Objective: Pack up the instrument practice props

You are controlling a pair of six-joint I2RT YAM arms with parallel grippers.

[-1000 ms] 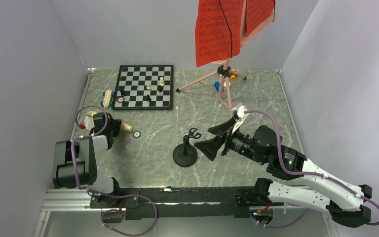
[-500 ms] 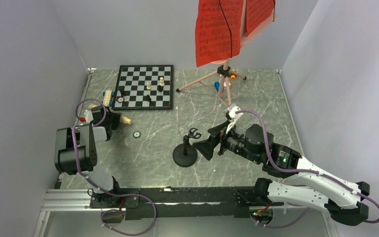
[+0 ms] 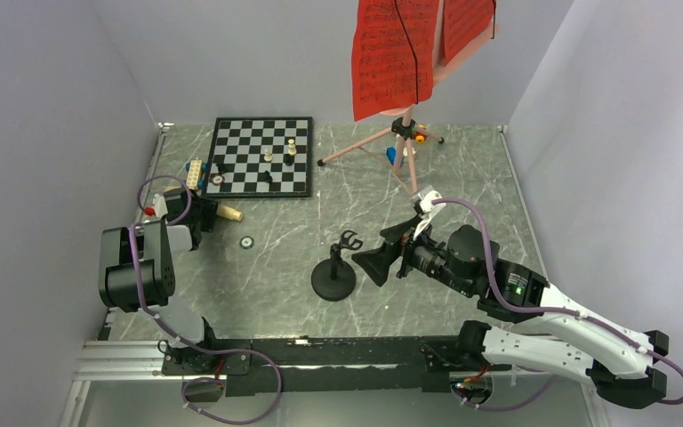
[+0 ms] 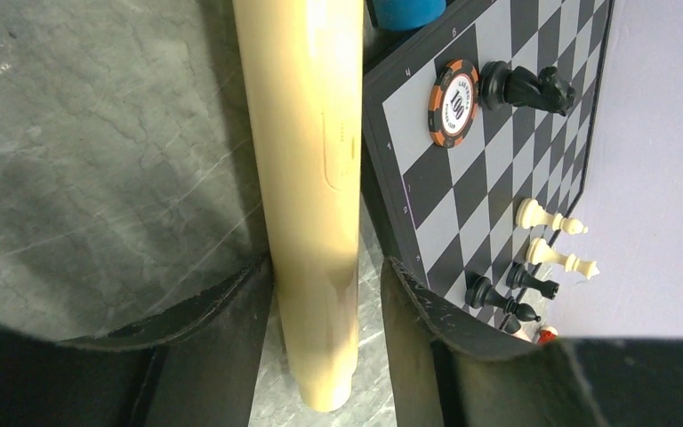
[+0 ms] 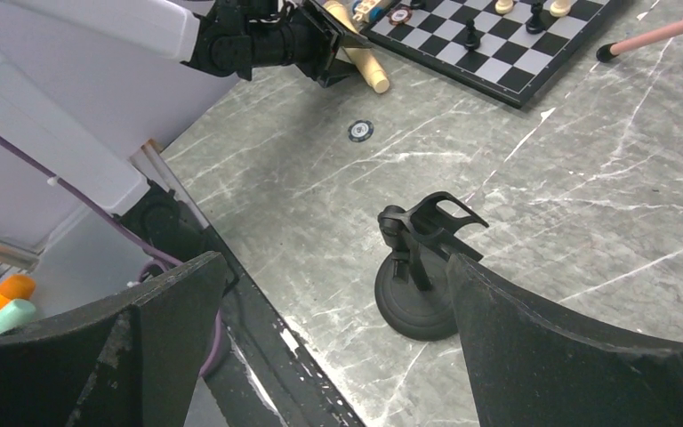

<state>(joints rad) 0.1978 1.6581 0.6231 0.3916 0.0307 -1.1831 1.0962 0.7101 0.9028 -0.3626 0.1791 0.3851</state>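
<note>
- The microphone [image 4: 307, 178] shows as a cream handle lying flat on the table [image 3: 462, 178], at the left side. It runs along the near edge of the chessboard [image 3: 262, 156]. Its head is hidden from me.
- My left gripper [image 4: 327, 271] straddles that handle. One finger touches it and the other stands slightly off it, so the jaws are loosened, not clamped.
- The black round-base stand [image 3: 333, 283] is upright near the middle of the table, well apart from the microphone, with its clip on top.
- My right gripper [image 5: 336, 267] hovers just beside that stand, jaws spread wide, holding nothing.
- The red sheet-music pages [image 3: 396, 58] rest on the pink music stand [image 3: 356, 149], whose tripod legs sit at the far edge, right of the chessboard.
- A few black and white pieces stand on the chessboard, and an orange-and-black chip [image 4: 454, 102] lies on it near the handle.
- A small round disc [image 3: 246, 241] lies on the table between the microphone and the black stand.
- Small toy bricks [image 3: 194, 175] sit just beside the chessboard's left edge.
</note>
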